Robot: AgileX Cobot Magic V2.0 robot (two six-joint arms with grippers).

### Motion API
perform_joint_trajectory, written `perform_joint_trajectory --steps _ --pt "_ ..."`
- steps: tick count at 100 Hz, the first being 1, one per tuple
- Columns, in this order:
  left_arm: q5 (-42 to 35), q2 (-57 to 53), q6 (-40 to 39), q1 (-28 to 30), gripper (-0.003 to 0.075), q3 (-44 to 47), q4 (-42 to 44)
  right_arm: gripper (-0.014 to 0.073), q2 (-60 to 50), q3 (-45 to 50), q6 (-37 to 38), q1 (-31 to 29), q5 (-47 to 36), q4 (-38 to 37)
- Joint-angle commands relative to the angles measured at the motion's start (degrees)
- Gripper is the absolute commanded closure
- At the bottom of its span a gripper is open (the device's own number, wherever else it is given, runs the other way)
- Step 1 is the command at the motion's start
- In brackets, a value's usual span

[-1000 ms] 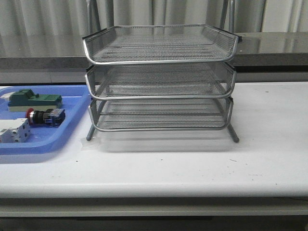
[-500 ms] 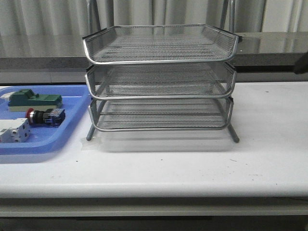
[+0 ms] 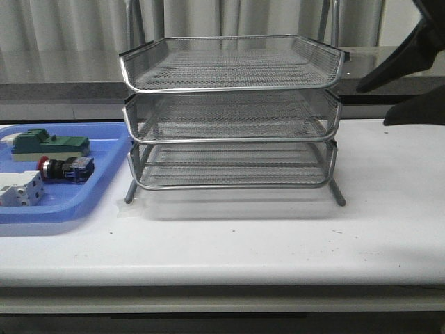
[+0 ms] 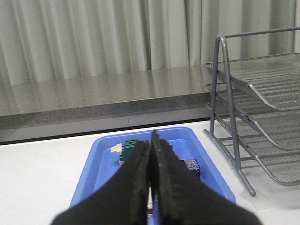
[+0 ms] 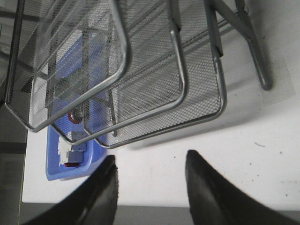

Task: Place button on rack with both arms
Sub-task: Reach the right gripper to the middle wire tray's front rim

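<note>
The button, with its red head, lies on its side in the flat blue tray at the left. The three-tier wire rack stands mid-table with all tiers bare. My left gripper is shut and empty, in front of the blue tray. The button's blue rear block, the green block and a white piece show beside its fingers. My right gripper is open and empty, in the air by the rack's upper right corner. In the right wrist view the open gripper looks down past the rack, and the button shows through the mesh.
A green block and a white block share the blue tray with the button. A grey counter ledge and curtains run behind the table. The rack's legs stand on white tabletop.
My right arm has come into the front view from the upper right edge and moved left toward the rack's top corner. The button, tray and rack have not moved.
</note>
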Motion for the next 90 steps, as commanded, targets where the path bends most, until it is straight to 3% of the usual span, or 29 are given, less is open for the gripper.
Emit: perform_joint_trajectory --steps 1,27,90 --pt "-4.62 -1.87 -0.68 0.23 0.0740 2.67 -0.22 0.0234 2.39 -1.91 -7.33 -0.27 1.66 8.54" --pt "-4.62 -1.87 -0.68 0.23 0.0740 2.67 -0.22 0.0234 11.35 -4.24 -18.69 -0.27 7.17 19.55" --pt "-4.62 -1.87 -0.68 0.23 0.0740 2.67 -0.22 0.0261 25.03 -14.17 -19.51 -0.27 11.72 20.32"
